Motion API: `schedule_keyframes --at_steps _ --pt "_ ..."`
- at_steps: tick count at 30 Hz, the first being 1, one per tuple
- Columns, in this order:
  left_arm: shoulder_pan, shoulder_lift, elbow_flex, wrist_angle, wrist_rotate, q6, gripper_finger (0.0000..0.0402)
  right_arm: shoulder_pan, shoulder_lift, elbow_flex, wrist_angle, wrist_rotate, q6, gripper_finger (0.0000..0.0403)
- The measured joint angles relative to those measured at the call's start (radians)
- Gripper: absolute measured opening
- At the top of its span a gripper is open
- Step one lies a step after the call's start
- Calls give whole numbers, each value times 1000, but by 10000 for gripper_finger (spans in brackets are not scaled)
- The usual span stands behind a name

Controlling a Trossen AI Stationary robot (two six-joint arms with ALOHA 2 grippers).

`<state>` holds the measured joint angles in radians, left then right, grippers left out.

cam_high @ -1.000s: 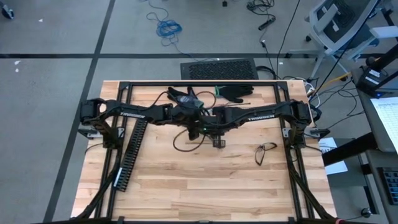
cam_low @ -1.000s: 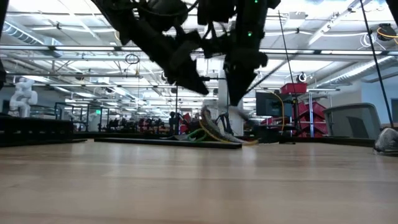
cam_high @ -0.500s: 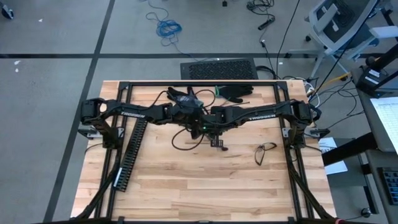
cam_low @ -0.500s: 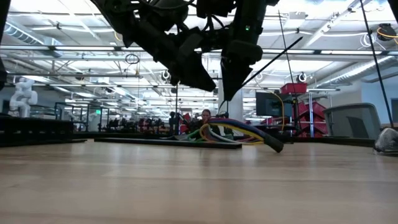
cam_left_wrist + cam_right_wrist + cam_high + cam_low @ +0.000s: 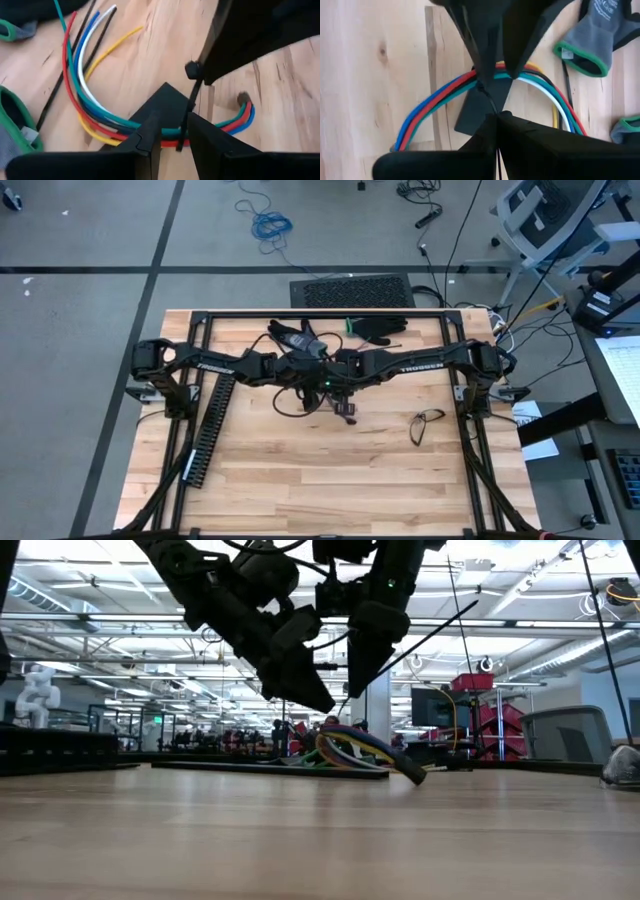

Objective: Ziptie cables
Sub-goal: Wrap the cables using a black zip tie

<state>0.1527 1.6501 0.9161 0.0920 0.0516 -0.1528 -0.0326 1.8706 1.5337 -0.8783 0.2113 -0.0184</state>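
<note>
Meeting at upper centre of the high view, the left gripper (image 5: 169,134) was part open, the cables (image 5: 85,107) lying below its jaws, while the right gripper (image 5: 496,120), jaws shut, held the zip tie (image 5: 189,107).

Readable only in the high view: white "TROSSEN" lettering on the right arm (image 5: 425,366), just right of frame centre. Matching white lettering on the left arm (image 5: 212,364), left of centre, too small to make out. Faint print on the grey glove (image 5: 607,10), upper right of the right wrist view, illegible.
</note>
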Motion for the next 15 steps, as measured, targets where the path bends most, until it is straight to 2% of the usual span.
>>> schedule_keyframes --at_steps 7,15 --pt "-25 14 0 86 -6 -58 91 2 -2 2 11 -13 -8 0" --pt "-45 28 -2 76 4 -83 91 2 -1 1 27 -15 -13 0"
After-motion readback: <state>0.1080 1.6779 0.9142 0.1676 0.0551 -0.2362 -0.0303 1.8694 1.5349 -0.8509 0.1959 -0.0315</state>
